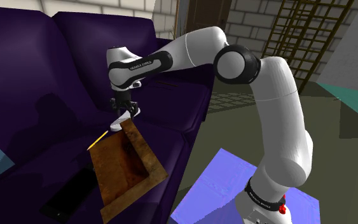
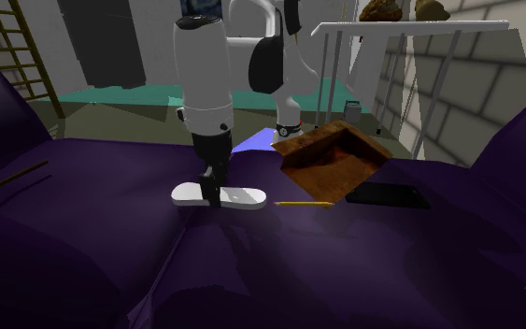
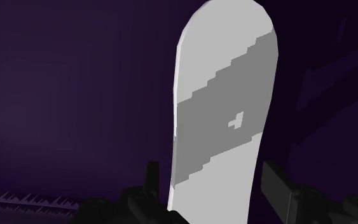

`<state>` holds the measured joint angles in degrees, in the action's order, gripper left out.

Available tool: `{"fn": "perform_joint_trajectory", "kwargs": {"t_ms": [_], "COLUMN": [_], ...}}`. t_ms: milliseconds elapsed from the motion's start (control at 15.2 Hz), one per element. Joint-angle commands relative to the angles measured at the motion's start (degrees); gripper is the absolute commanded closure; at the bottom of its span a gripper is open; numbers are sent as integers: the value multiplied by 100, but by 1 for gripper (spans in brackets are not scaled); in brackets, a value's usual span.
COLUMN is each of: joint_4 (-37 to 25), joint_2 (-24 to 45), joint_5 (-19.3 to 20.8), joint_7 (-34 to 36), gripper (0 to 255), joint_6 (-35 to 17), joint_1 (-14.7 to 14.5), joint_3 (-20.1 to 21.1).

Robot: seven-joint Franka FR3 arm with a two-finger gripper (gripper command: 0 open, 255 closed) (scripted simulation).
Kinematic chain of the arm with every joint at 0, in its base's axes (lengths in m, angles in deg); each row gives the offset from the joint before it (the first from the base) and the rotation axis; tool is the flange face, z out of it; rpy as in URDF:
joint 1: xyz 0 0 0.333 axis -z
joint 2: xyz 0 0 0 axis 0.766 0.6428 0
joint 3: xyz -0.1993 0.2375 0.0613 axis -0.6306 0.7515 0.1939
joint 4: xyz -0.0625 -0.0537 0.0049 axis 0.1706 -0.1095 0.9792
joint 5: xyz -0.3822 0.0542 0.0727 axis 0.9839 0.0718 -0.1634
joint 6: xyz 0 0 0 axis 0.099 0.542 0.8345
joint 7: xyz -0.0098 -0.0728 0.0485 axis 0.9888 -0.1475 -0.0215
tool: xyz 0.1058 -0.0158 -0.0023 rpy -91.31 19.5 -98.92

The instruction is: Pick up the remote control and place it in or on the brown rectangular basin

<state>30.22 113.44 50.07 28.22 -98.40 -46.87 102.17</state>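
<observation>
Remote control (image 3: 219,114) between the gripper's (image 3: 212,172) fingers (image 3: 276,186)

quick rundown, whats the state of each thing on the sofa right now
remote control: lying flat on the sofa, not lifted
gripper: open, straddling the remote control
basin: brown, empty, on the sofa
yellow stick: lying flat beside the basin
black slab: lying flat beside the basin

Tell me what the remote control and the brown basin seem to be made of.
The remote control is plain matte white; material open, perhaps plastic. The basin is mottled, streaky matte brown: maybe worn wood or rusted metal.
</observation>
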Motion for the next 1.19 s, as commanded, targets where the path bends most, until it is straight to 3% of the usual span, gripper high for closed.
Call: {"fn": "perform_joint_trajectory", "kwargs": {"t_ms": [0, 1122], "joint_4": [-50, -900], "joint_2": [-45, -345], "joint_5": [-14, -123], "joint_7": [-11, -111], "gripper": [255, 255], "joint_6": [90, 1225], "joint_1": [2, -28], "joint_3": [8, 71]}}
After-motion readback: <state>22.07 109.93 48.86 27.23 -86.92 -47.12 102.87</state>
